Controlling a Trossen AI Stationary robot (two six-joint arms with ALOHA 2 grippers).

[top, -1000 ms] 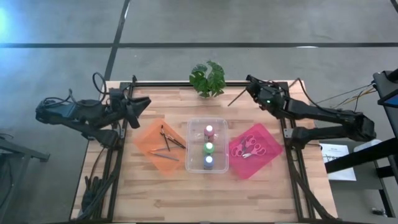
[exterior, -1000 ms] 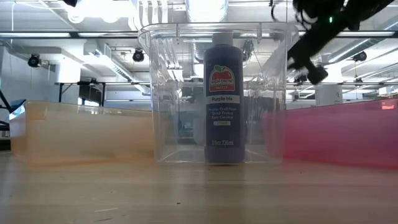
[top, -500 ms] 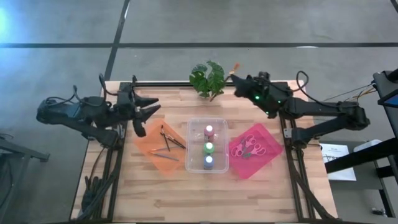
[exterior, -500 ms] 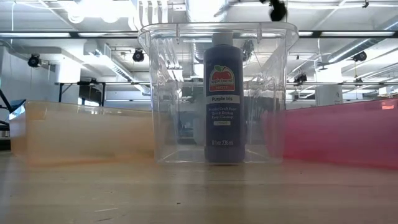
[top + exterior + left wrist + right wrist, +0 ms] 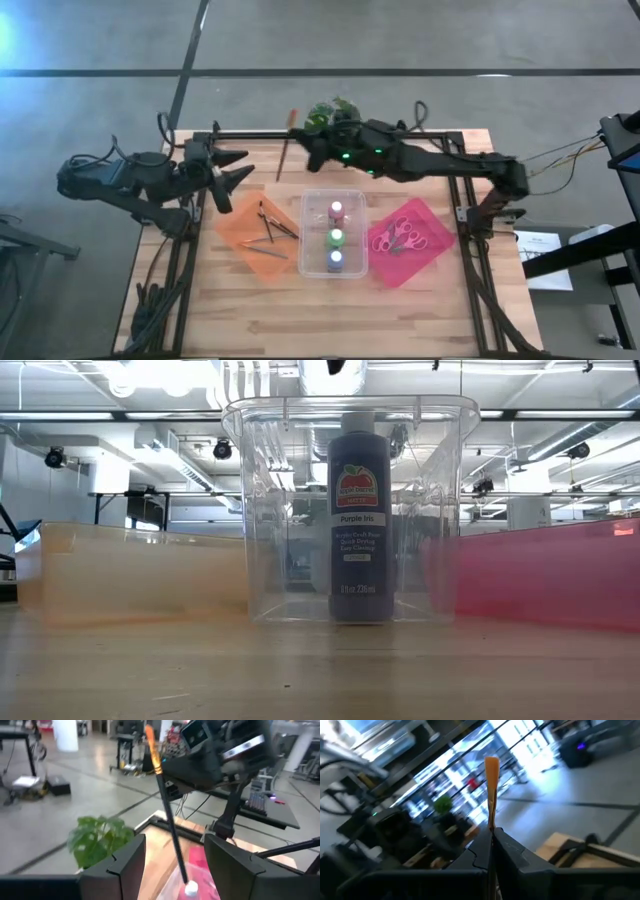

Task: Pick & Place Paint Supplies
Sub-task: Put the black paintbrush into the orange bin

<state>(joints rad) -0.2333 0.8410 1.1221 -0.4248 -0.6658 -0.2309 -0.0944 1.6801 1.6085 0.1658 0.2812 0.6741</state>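
Your right hand point(image 5: 307, 147) is clamped on a paintbrush point(image 5: 285, 148) and reaches across the back of the counter point(image 5: 420, 290) toward your left arm's side; the plant point(image 5: 325, 110) sits just behind that arm. The brush's long axis runs roughly front-to-back in the high view, orange end pointing away from the counter's front edge, dark handle toward the orange mat point(image 5: 240, 240). In the left wrist view the same brush point(image 5: 165, 810) stands nearly upright between the left hand's two fingers point(image 5: 125, 865), farther off — not yet touched. Your left hand point(image 5: 232, 170) has its fingers apart, empty, aimed toward the brush from the left; the two are near but there is a clear gap in the high view. So the relation to watch: brush lies to the right of and slightly behind the left hand, axis crosswise to that hand's approach — judged a hand-over, or a set-down on the orange mat where other paintbrushes point(image 5: 270, 228) already lie. The left hand is the nearer free one. Three paint bottles point(image 5: 336, 236) stand in the clear bin point(image 5: 310, 200); scissors point(image 5: 398, 235) lie on the pink mat point(image 5: 435, 250), well apart from this exchange. The low view shows only the purple bottle point(image 5: 359, 520) inside the bin — neither hand's fingers show there.
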